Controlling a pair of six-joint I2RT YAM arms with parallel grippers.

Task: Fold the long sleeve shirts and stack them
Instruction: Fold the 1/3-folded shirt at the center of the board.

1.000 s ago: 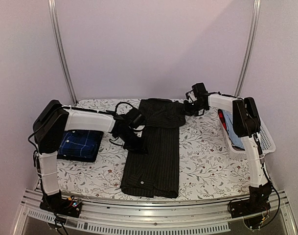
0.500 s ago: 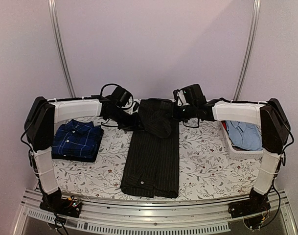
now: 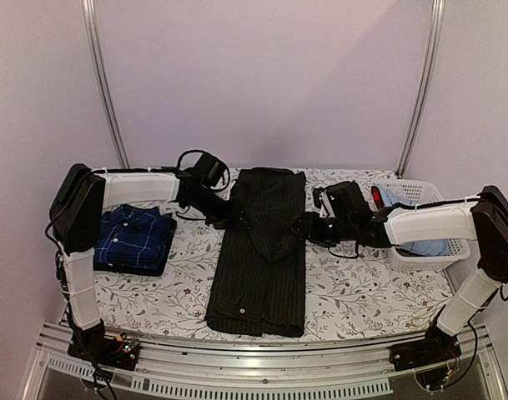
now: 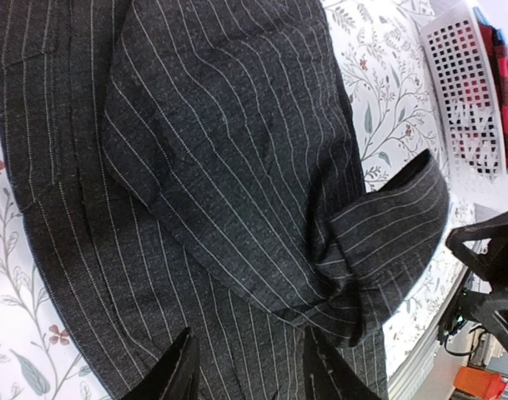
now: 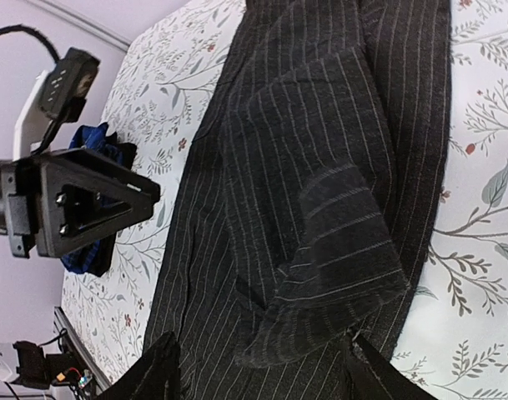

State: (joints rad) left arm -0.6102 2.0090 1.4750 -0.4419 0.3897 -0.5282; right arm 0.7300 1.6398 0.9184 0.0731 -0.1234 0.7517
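In the top view a black pinstriped shirt (image 3: 262,275) lay down the middle of the flowered table cover (image 3: 354,292). It ran from the far edge almost to the near edge. Its upper part was folded over on itself, making a darker flap in the upper middle of the frame.

The left gripper (image 3: 230,215) hung at the left edge of that flap, and the right gripper (image 3: 308,225) sat just beside the shirt's right edge.

In the left wrist view its two fingers (image 4: 180,371) stood apart at the bottom of the frame, with striped cloth showing in the gap and nothing pinched between them. A turned-back cuff (image 4: 395,225) curled up at the middle right.

In the right wrist view the fingers (image 5: 158,371) were spread wide at the bottom corners, clear of the cloth. The folded sleeve end (image 5: 337,275) lay in the middle of the frame between them.

A navy checked shirt (image 3: 137,242) lay folded at the left of the top view, under the left arm and well apart from the black one.

A white basket (image 3: 420,258) stood at the right edge of the table, holding pale blue cloth (image 3: 429,247) and something red (image 3: 377,197).
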